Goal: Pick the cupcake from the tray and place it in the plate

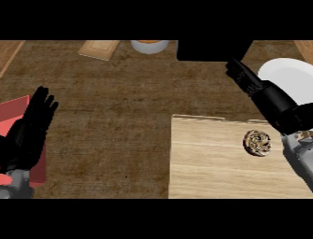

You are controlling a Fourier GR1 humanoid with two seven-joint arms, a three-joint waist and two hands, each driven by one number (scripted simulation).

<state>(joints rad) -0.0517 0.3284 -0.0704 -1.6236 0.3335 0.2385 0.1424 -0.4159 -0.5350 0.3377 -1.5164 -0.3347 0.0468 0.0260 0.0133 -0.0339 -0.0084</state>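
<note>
Head view shows you the cupcake sitting on the pale wooden tray, close to the tray's right side and a little below its far edge. It stands free; nothing is wrapped around it.

Your right hand comes in from the lower right on its grey forearm and stretches up and to the left, past the cupcake. Its fingers are straight and released, holding nothing, and they point toward the far side of the surface. The hand crosses in front of the left edge of the white plate, which lies at the right, beyond the tray's far right corner. The thumb sticks out toward the plate, above and to the right of the cupcake.

Your left hand rests at the left side of the view, fingers up and relaxed, empty, over a red object that lies at the surface's left edge.

At the far edge you can see a small wooden block, a white cup with orange at its top beside it, and a black box to the right of the cup.
</note>
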